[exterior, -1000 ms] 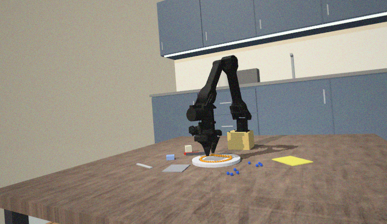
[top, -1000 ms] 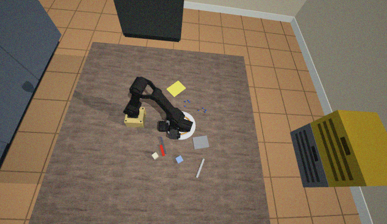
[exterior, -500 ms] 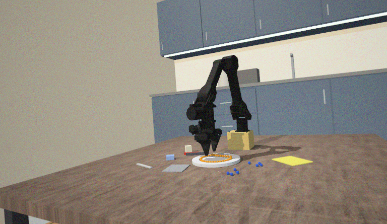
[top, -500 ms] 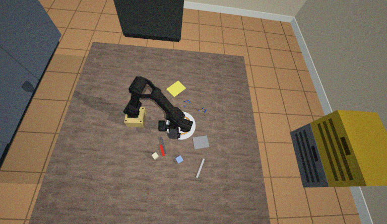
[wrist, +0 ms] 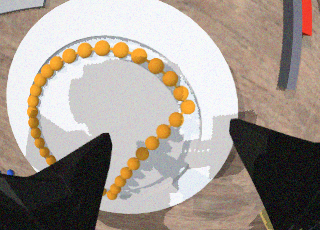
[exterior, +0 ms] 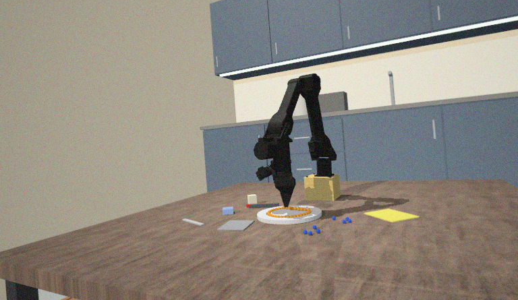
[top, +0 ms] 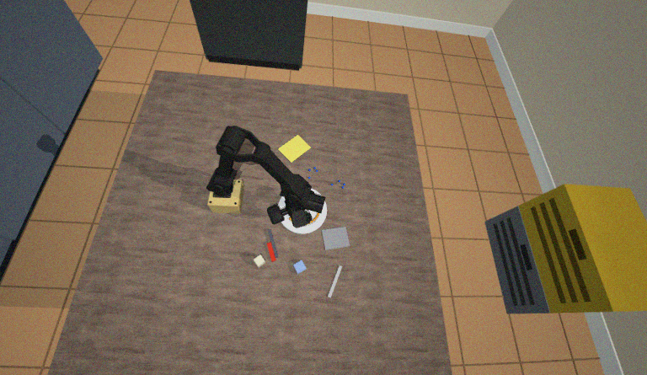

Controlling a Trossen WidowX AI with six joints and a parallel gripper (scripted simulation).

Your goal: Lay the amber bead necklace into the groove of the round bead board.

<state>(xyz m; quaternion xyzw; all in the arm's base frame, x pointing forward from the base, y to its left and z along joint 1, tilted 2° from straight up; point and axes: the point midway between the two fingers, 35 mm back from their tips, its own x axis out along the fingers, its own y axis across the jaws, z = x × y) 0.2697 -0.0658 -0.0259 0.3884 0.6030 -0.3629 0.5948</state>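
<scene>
The amber bead necklace (top: 315, 218) (exterior: 286, 216) (wrist: 120, 50) lies on the white round bead board (top: 305, 229) (exterior: 263, 217) (wrist: 217, 80). In the wrist view its top and left beads follow the circular groove. From the rightmost bead, a nearly straight run of beads cuts diagonally inward to the bottom, inside the groove's right side, which shows bare. The lower left part is hidden behind the left finger. My gripper (wrist: 171, 133) is open wide and empty, low over the board, with the bend at the rightmost bead just beyond the gap between its fingertips.
A grey flat plate (top: 335, 238) (exterior: 236, 225) lies beside the board. A red and dark grey bar (top: 271, 251), a cream cube (top: 259, 260), a blue block (top: 299, 266) and a pale stick (top: 334, 281) lie nearby. Several small blue beads and a yellow sheet (top: 294, 148) (exterior: 391, 215) lie opposite.
</scene>
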